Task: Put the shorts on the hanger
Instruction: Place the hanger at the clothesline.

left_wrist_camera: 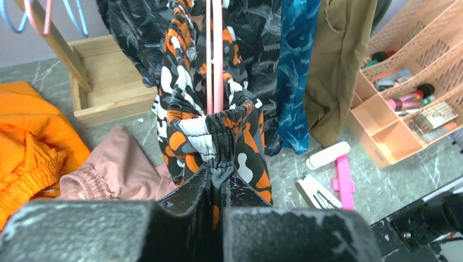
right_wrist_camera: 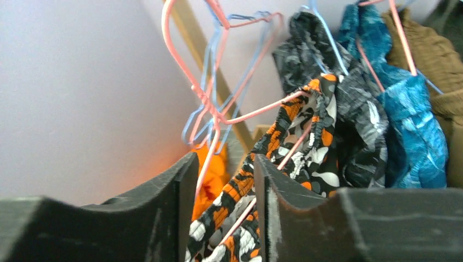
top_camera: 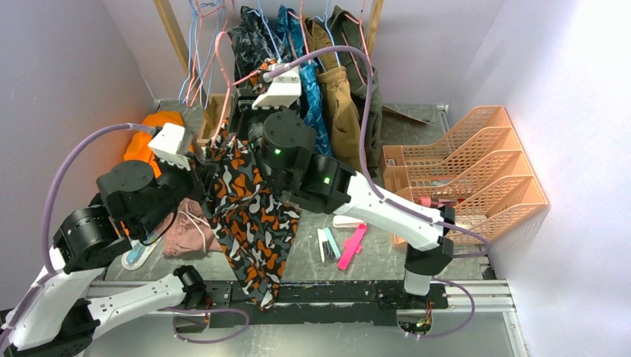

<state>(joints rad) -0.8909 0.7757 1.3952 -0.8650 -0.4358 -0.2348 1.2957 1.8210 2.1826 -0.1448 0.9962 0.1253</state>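
The shorts (top_camera: 249, 216), in orange, black, white and grey camouflage, hang in a long drape at the middle of the table. My left gripper (top_camera: 210, 167) is shut on their bunched elastic waistband (left_wrist_camera: 218, 136), with the jaws closed tight around the fabric (left_wrist_camera: 221, 177). The pink wire hanger (left_wrist_camera: 217, 54) rises straight up from that waistband, and its hook (top_camera: 219, 56) is up by the rack. My right gripper (top_camera: 249, 100) is open; in its wrist view (right_wrist_camera: 221, 174) a hanger wire (right_wrist_camera: 262, 111) and part of the waistband (right_wrist_camera: 306, 136) pass between the jaws.
Plain pink shorts (top_camera: 186, 227) and an orange cloth (top_camera: 149, 134) lie at the left. A wooden box (left_wrist_camera: 104, 82) stands at the rack's foot. Light-blue hangers (top_camera: 195, 44), grey-black camo, teal and olive garments (top_camera: 338, 97) hang behind. An orange file sorter (top_camera: 476, 163) stands at the right, with a pink clip (top_camera: 350, 245) nearby.
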